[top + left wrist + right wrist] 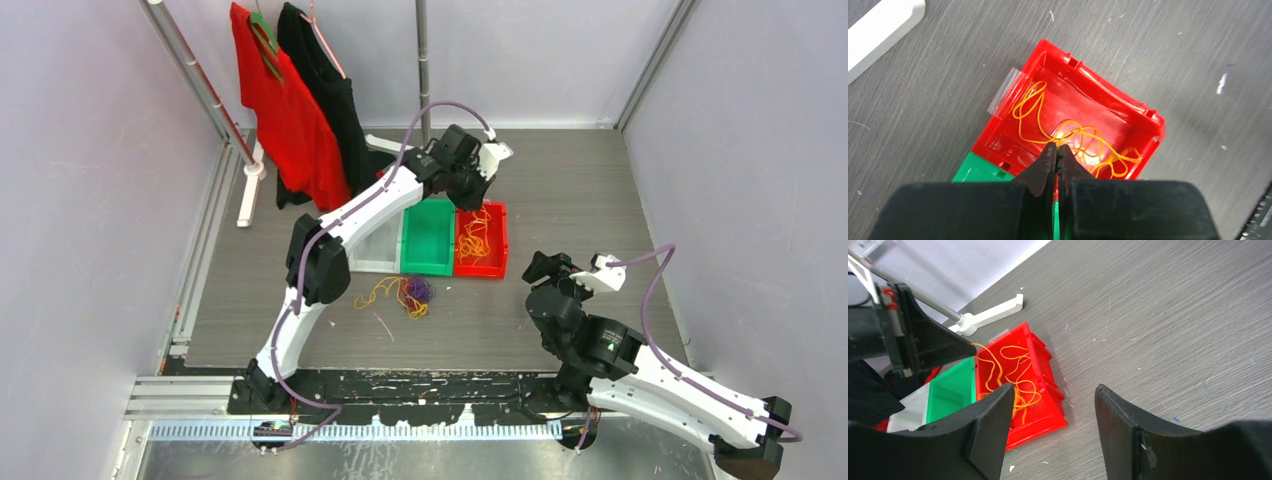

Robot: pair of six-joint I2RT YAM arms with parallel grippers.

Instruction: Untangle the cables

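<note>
We pinch the orange cable (474, 245) in the red bin (1108, 91) with the left gripper (1057, 148); right gripper (1053, 392) wide, empty; tangled wad (408, 294) near the front edge of the surface (600, 200) remains.

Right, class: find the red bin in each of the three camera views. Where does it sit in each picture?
Top external: red bin just right of centre, rightmost in the row of bins.
Left wrist: middle of the picture, turned at an angle, upper rim towards the right.
Right wrist: left of centre.
Shared landmark: the orange cable lying inside it.
</note>
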